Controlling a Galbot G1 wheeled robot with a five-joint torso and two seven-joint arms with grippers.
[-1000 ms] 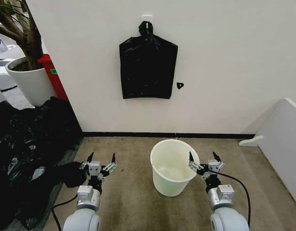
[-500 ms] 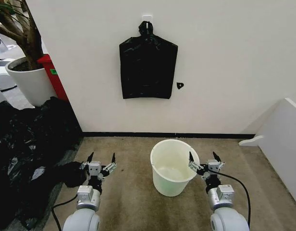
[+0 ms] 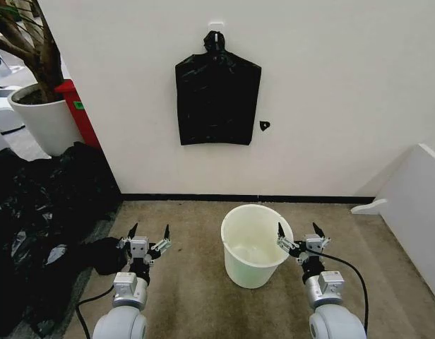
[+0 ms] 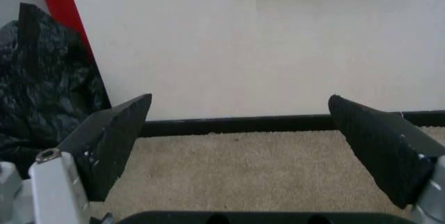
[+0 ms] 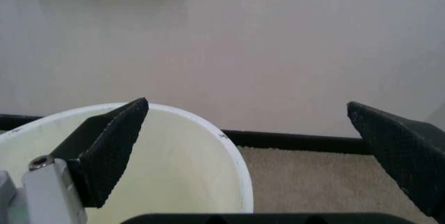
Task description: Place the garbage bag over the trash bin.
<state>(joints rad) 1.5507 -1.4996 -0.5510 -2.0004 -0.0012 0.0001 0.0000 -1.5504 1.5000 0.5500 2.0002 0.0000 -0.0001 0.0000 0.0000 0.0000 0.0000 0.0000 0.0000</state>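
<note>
Cream-white trash bin (image 3: 253,244) stands bare on the carpet, nothing yet done, with the left gripper (image 3: 147,240) and right gripper (image 3: 300,237) spread wide, both holding nothing.

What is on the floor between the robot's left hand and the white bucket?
Nothing: in the head view, bare carpet separates the left hand from the bucket.
</note>
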